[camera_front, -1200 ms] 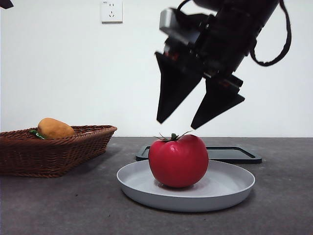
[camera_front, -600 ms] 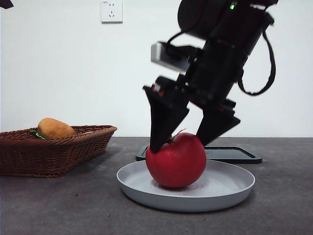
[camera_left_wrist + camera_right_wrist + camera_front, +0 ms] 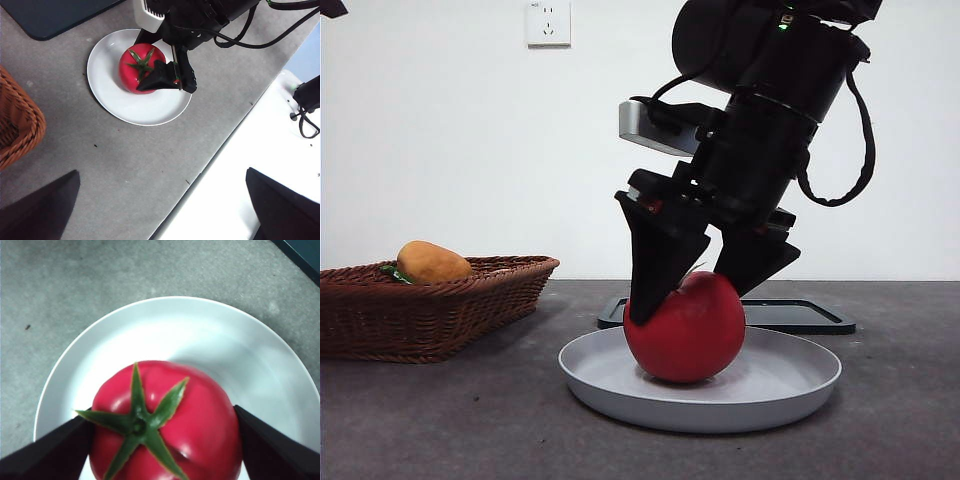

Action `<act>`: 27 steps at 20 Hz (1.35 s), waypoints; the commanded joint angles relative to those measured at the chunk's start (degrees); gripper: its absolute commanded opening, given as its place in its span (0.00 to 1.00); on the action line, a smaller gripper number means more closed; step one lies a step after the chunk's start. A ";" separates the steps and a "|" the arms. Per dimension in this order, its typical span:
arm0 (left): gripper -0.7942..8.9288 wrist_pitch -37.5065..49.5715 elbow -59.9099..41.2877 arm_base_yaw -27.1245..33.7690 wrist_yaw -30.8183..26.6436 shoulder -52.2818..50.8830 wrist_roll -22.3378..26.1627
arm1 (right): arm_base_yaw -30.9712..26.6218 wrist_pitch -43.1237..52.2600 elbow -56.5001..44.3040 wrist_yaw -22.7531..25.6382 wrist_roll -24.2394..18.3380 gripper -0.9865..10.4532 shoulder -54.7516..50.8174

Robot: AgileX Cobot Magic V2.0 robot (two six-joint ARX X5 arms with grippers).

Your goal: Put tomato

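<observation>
Now my right gripper [image 3: 692, 290] has come lower than half a second ago, and its fingers [image 3: 47, 452] have narrowed until they press both flanks of the tomato [image 3: 685, 328]. Tomato has shifted slightly and sits on the grey plate [image 3: 790, 385], which rests on the table [image 3: 440, 420]. It is round, glossy red, with a green star-shaped calyx on top. My left gripper [image 3: 160, 210] waits high above the table, fingers wide apart, holding nothing.

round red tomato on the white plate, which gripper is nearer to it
Right. The right gripper straddles the round glossy red tomato, one jaw on each side. The left gripper hangs high, well off to the side.
</observation>
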 commanded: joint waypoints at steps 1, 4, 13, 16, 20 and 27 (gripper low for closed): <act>0.62 0.39 1.46 -0.17 0.24 0.35 0.92 | 0.61 0.55 1.11 0.24 -0.24 0.31 1.20; 0.62 0.39 1.46 -0.17 0.24 0.35 0.90 | 0.61 0.48 2.25 0.26 -0.26 0.31 0.37; 0.62 0.33 1.46 -0.17 0.24 0.35 0.90 | -5.29 0.94 17.20 3.43 -0.55 0.31 -1.51; 0.62 0.35 1.46 -0.17 0.24 0.35 0.90 | -10.75 1.97 20.11 3.02 -0.63 0.31 0.98; 0.62 0.31 1.46 -0.17 0.24 0.35 0.87 | -15.96 2.25 24.74 1.51 -0.96 0.31 8.07; 0.62 0.15 1.46 -0.17 0.24 0.35 0.85 | -18.23 2.54 32.98 1.46 -2.40 0.31 21.86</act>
